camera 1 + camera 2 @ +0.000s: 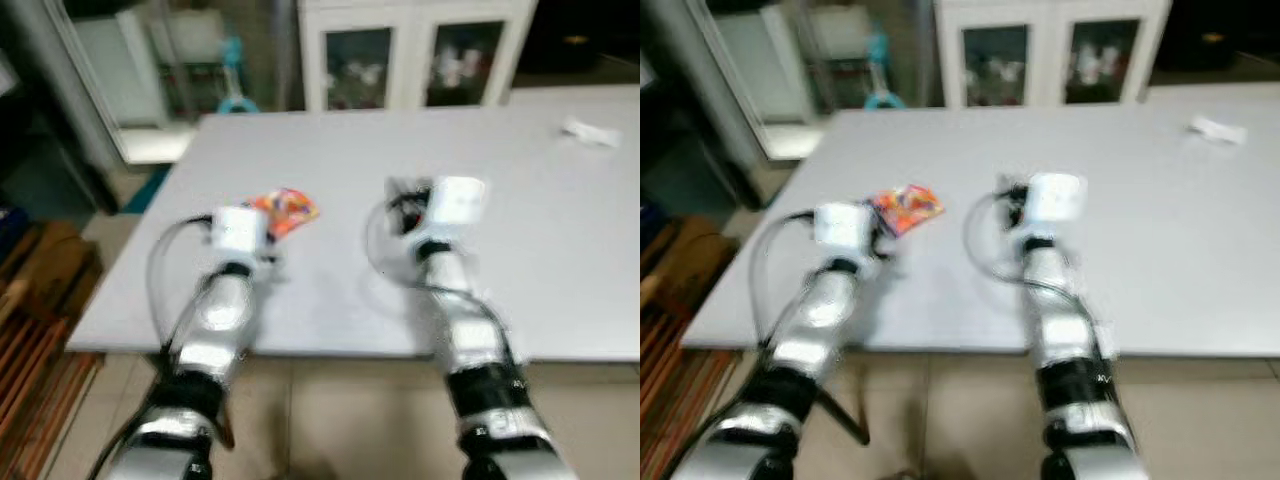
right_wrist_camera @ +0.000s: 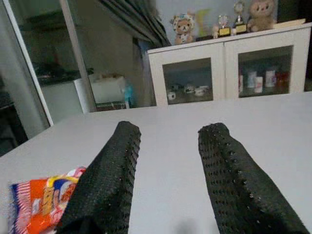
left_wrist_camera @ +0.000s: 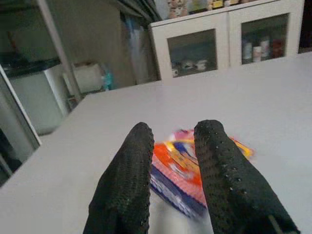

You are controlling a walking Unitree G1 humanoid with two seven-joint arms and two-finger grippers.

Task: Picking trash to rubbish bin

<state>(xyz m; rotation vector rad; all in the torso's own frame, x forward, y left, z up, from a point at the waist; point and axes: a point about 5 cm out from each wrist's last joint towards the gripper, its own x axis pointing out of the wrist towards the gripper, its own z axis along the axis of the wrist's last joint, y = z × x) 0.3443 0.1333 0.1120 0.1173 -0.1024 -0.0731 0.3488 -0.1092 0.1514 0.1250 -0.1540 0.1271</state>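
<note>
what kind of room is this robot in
Probably a home dining or living room: a large white table holding a colourful snack wrapper, and beyond it a white glass-door cabinet with cups inside and teddy bears on top.

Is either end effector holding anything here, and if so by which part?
Nothing is held. The left end effector is open just short of the colourful wrapper on the table; the right end effector is open over bare tabletop.

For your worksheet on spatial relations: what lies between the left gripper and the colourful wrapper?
Nothing: the left wrist view shows the left gripper open just before the wrapper.
</note>
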